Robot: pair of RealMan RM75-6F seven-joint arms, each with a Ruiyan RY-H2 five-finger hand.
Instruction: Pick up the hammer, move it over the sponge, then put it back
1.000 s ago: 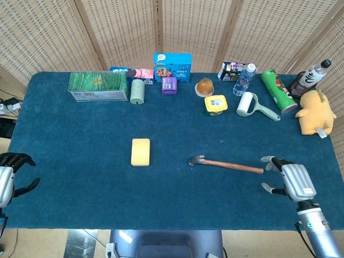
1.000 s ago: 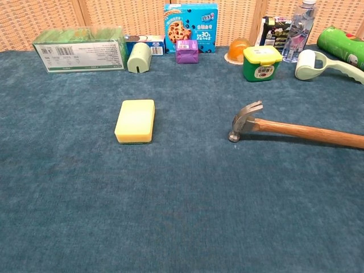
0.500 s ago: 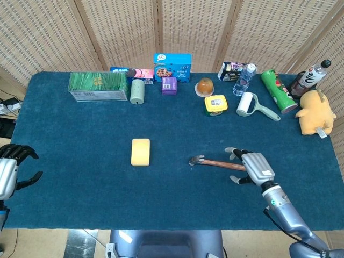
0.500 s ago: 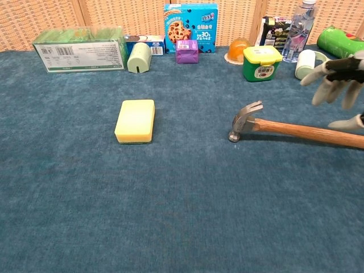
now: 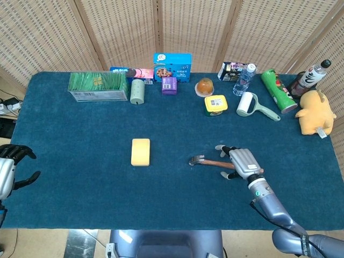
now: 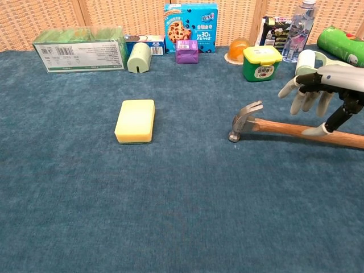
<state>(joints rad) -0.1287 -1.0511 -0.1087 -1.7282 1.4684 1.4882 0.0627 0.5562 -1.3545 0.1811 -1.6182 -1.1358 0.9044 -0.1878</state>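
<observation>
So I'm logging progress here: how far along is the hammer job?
Nothing is finished. The hammer lies on the table, well right of the sponge. The right hand hovers open over its handle, not gripping. Lifting, carrying over the sponge and returning all remain.

Sponge [image 5: 141, 151] left of hammer [image 5: 213, 162] on table [image 5: 80, 134]; right hand [image 5: 241, 162] over handle; boxes, bottles along rear edge.
</observation>
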